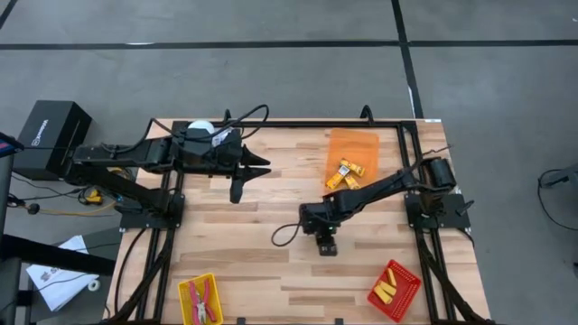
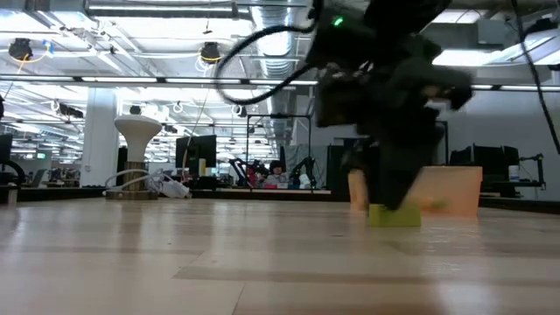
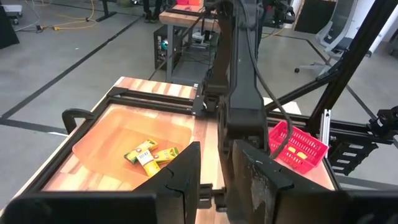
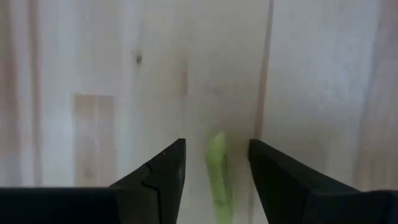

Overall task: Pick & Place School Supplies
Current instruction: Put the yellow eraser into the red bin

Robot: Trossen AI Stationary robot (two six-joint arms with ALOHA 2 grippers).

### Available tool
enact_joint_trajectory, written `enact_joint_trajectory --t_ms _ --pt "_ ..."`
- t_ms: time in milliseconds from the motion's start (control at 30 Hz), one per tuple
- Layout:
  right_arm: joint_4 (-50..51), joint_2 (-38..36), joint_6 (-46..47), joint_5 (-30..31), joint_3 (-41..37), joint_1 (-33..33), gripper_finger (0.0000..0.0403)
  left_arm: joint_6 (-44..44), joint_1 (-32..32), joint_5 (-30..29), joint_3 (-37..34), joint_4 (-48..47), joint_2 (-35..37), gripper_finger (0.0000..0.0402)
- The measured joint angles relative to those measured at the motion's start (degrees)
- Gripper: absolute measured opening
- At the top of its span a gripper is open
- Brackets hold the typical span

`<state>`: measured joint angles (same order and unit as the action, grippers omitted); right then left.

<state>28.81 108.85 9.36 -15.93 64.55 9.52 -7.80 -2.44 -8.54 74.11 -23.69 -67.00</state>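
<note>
Right gripper (image 1: 326,246): we see it low over the middle of the table (image 1: 271,271), fingers (image 4: 158,177) spread apart with a gap on either side of the block.
Yellow-green block (image 4: 217,174): we find it lying on the wood between those fingers, not clamped; in the low view it sits flat under the gripper.
Left gripper (image 1: 238,185): we see it raised near the table's far left part, fingers (image 3: 180,180) slightly parted, holding nothing.
Orange tray (image 1: 352,149): we count a few yellow blocks (image 1: 348,171) in it.
Red tray (image 1: 395,291): near right corner, with yellow sticks (image 1: 386,289).
Yellow tray (image 1: 200,299): near left, holding red-handled tools (image 1: 202,301).
</note>
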Motion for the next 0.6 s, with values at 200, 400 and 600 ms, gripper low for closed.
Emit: enact_joint_trajectory --t_ms 200,400,600 --pt "0.01 3.16 0.37 -1.7 0.22 -0.11 0.0161 -0.14 0.0 0.02 0.02 -1.24 0.0 0.0091" --pt "-1.14 4.08 0.7 -1.97 0.24 -1.87 0.009 -0.14 0.0 0.02 0.02 -1.29 0.0 0.0091" --pt "-1.43 4.11 0.5 -4.13 -0.04 -4.38 0.0016 -0.16 0.0 0.02 0.02 -1.21 0.0 0.0091"
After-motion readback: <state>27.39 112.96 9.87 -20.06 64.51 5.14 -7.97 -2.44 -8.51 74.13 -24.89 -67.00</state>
